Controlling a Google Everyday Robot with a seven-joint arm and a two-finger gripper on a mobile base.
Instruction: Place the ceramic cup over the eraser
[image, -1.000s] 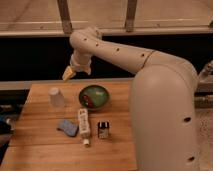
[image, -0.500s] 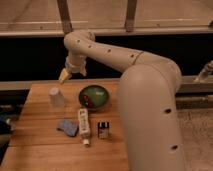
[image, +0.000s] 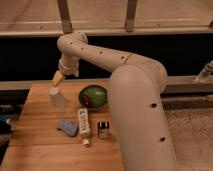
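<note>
The white ceramic cup (image: 56, 97) stands on the wooden table (image: 35, 150) at the back left. The eraser (image: 103, 129), a small dark block with a white patch, lies near the table's middle front, to the right of the long white bar. My gripper (image: 58, 78) hangs just above the cup, slightly to its right, at the end of the white arm that reaches over from the right. The cup and eraser are well apart.
A green bowl (image: 93, 96) sits right of the cup. A long white bar-shaped object (image: 84, 125) and a blue lumpy pad (image: 67, 127) lie in front. My large white arm (image: 135, 110) covers the table's right side. A dark rail runs behind.
The gripper has moved left and down, from above the gap between the cup and the bowl to just over the cup. The objects on the table have not moved.
</note>
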